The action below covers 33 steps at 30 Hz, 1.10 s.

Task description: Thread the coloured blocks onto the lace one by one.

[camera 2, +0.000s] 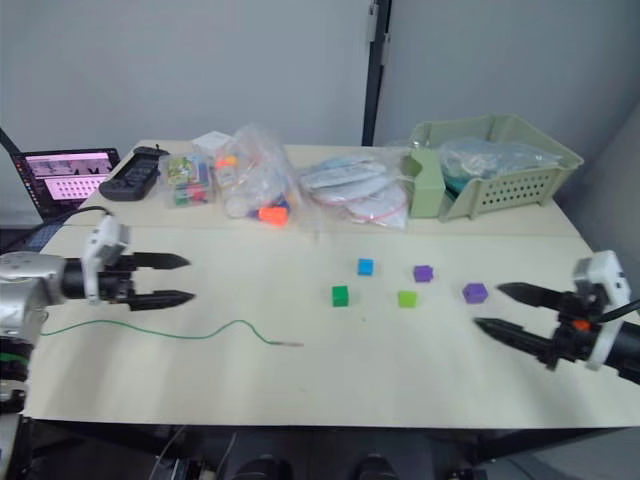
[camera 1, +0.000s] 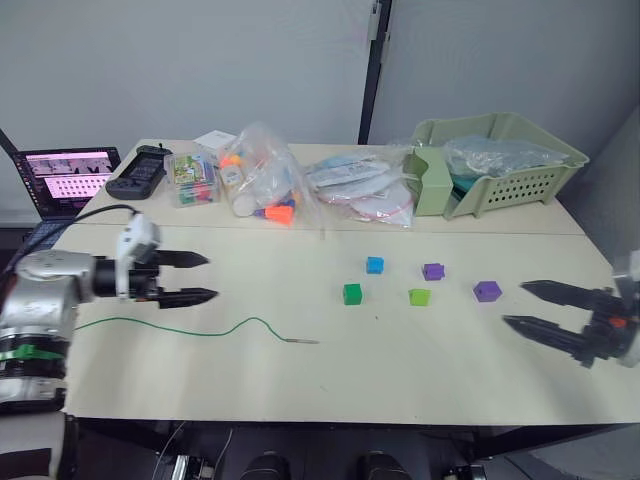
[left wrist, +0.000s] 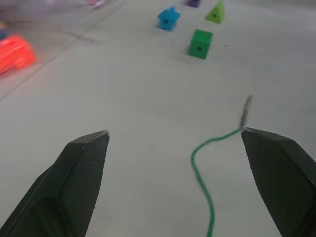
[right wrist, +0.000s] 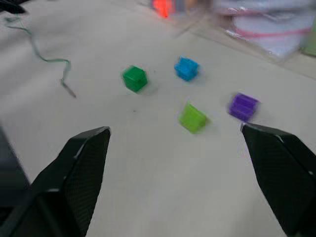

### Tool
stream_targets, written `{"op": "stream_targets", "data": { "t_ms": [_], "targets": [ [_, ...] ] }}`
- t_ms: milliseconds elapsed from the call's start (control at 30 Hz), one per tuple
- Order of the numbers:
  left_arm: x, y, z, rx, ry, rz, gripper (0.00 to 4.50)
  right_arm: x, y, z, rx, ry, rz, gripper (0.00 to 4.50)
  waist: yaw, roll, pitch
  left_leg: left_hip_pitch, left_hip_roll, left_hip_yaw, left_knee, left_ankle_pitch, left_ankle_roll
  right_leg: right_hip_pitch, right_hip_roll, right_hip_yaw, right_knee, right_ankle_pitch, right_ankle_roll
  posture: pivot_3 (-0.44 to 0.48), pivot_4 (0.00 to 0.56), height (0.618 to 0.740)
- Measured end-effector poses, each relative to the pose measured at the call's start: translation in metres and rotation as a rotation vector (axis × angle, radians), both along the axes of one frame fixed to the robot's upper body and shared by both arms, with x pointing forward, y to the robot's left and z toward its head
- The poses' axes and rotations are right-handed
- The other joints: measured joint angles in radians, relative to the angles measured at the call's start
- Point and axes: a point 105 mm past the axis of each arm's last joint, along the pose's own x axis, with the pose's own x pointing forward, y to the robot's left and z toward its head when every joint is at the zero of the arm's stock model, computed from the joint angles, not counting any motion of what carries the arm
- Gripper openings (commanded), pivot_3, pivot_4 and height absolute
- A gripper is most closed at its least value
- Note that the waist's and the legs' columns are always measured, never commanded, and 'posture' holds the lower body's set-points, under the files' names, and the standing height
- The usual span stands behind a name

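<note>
Currently, both grippers hover over the cream table (camera 1: 420, 380) with nothing held. The left gripper (camera 1: 203, 277) sits at the table's left side, fingers spread apart and pointing toward the middle, above the lace (camera 1: 200, 331). The right gripper (camera 1: 532, 305) sits at the right edge, fingers likewise parted and pointing inward, empty.

The lace lies loose on the table, running from the left edge in a shallow wave to its stiff greyish tip (camera 1: 300, 341), which rests left of centre, apart from every block. In the left wrist view the tip lies just beside the inner edge of one finger (left wrist: 276, 168); contact cannot be judged.

Five blocks lie unthreaded right of centre, none touching another. The dark green block (camera 1: 352, 293) is nearest the lace tip. The blue block (camera 1: 375, 265) sits beyond it, toward the back. The lime green block (camera 1: 419, 297) lies to the right of the dark green one. One purple block (camera 1: 433, 271) sits behind the lime one; the second purple block (camera 1: 487, 291) is farthest right, near the right gripper's fingertips.

At the back stand a pale green basket (camera 1: 520, 175), clear bags of toys (camera 1: 265, 175), and a laptop (camera 1: 68, 180) at far left.
</note>
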Motion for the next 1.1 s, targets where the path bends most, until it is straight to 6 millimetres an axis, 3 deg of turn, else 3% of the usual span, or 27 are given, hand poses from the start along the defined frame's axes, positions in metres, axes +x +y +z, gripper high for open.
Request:
{"op": "stream_targets", "data": {
  "t_ms": [100, 200, 333, 667, 867, 1100],
  "targets": [
    [-0.003, -0.021, -0.004, 0.015, -0.001, -0.086, 4.50, -0.008, 0.030, 0.007, -0.016, -0.012, 0.079, 4.46, 0.000, -0.001, 0.000, -0.001, 0.000, -0.001, 0.002, 0.000, 0.000, 0.000, 0.000, 0.000, 0.000, 0.000, 0.000, 0.000, 0.150, 0.734],
    [-0.004, -0.031, -0.007, 0.038, -0.010, -0.127, 4.50, -0.012, 0.047, 0.005, -0.023, 0.007, 0.121, 4.46, 0.000, -0.001, 0.000, -0.001, 0.000, -0.001, 0.002, 0.000, 0.000, 0.000, 0.000, 0.000, -0.001, 0.000, 0.000, 0.000, 0.150, 0.734],
    [-0.005, -0.059, -0.025, 0.119, -0.065, -0.257, 4.50, -0.021, 0.081, 0.003, -0.068, 0.001, 0.215, 4.46, 0.006, -0.001, 0.000, -0.004, 0.000, -0.001, 0.006, 0.000, 0.000, 0.000, 0.001, -0.001, -0.001, 0.000, 0.000, 0.000, 0.150, 0.734],
    [-0.011, -0.105, -0.063, 0.201, -0.088, -0.430, 4.50, -0.021, 0.088, -0.014, -0.135, 0.054, 0.159, 4.46, 0.014, -0.001, 0.000, -0.005, -0.001, -0.002, 0.010, 0.000, 0.001, 0.001, 0.000, 0.000, -0.001, 0.000, 0.001, 0.000, 0.150, 0.734],
    [-0.007, -0.115, -0.088, 0.266, -0.052, -0.403, 2.64, -0.018, 0.084, -0.018, -0.154, 0.051, 0.107, 4.50, 0.012, -0.001, 0.000, -0.005, 0.000, -0.003, 0.010, 0.000, 0.001, 0.000, 0.001, 0.000, 0.000, 0.000, 0.001, 0.000, 0.150, 0.734],
    [0.000, -0.116, -0.088, 0.284, -0.084, -0.371, 0.31, -0.016, 0.079, -0.021, -0.177, 0.034, 0.089, 4.50, 0.013, -0.001, -0.001, -0.003, 0.000, -0.003, 0.011, 0.000, 0.001, 0.003, 0.001, 0.000, 0.000, 0.000, 0.001, 0.000, 0.150, 0.734]
  ]
}}
